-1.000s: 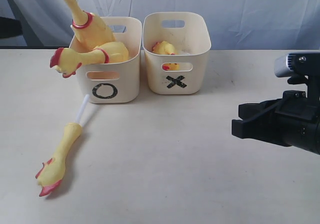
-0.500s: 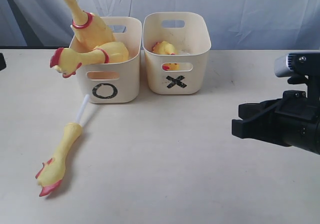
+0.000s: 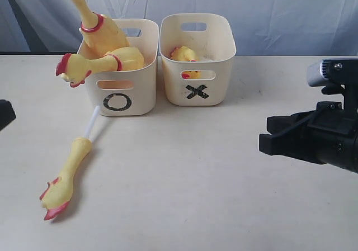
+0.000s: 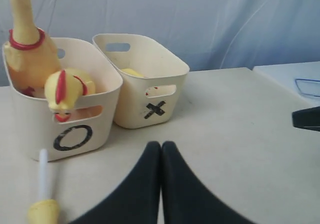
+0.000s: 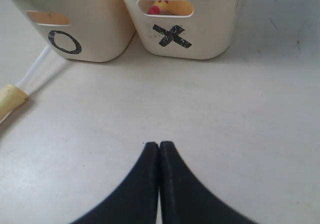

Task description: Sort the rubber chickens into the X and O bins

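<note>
The cream O bin (image 3: 140,89) holds two rubber chickens. One stands upright with its long neck up (image 3: 103,36). The other lies with its head over the left rim (image 3: 84,66). In the X bin (image 3: 218,55) beside it lies a small chicken (image 3: 183,53). A thin chicken with a white tube (image 3: 67,175) lies on the table in front of the O bin. My left gripper (image 4: 161,145) is shut and empty, high over the table before the bins. At the right, my right gripper (image 3: 264,136) (image 5: 159,144) is also shut and empty, pointing toward the bins.
The cream table (image 3: 196,195) stretches in front of the bins. A pale curtain (image 3: 268,10) hangs behind it. A black part of the left arm (image 3: 4,114) shows at the left edge.
The black part of the left arm has slid down the left edge of the exterior view. The right arm, chickens and bins have not moved.
</note>
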You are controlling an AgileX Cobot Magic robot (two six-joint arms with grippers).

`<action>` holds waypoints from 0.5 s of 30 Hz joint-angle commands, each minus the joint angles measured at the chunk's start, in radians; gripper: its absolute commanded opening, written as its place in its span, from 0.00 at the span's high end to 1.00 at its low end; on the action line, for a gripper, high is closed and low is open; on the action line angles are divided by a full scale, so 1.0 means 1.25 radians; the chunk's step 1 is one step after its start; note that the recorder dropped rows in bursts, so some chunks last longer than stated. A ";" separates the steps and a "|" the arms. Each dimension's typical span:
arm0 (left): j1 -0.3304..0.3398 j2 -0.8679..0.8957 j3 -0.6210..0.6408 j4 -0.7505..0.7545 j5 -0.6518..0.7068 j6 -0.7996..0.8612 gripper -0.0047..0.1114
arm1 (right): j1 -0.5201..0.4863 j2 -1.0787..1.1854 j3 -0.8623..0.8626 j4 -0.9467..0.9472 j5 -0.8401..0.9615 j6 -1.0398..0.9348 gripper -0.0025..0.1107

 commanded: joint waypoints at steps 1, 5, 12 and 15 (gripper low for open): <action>0.004 -0.025 0.034 -0.007 -0.054 -0.051 0.96 | -0.004 -0.005 0.003 -0.001 -0.005 -0.002 0.99; 0.004 -0.025 0.063 -0.007 -0.115 -0.045 0.96 | -0.004 -0.005 0.003 -0.001 -0.005 -0.002 0.99; 0.004 -0.025 0.071 -0.007 -0.153 -0.033 0.96 | -0.004 -0.005 0.003 -0.001 -0.064 -0.002 0.99; 0.004 -0.025 0.071 -0.007 -0.153 -0.033 0.96 | -0.004 -0.005 0.001 -0.001 -0.055 -0.002 0.99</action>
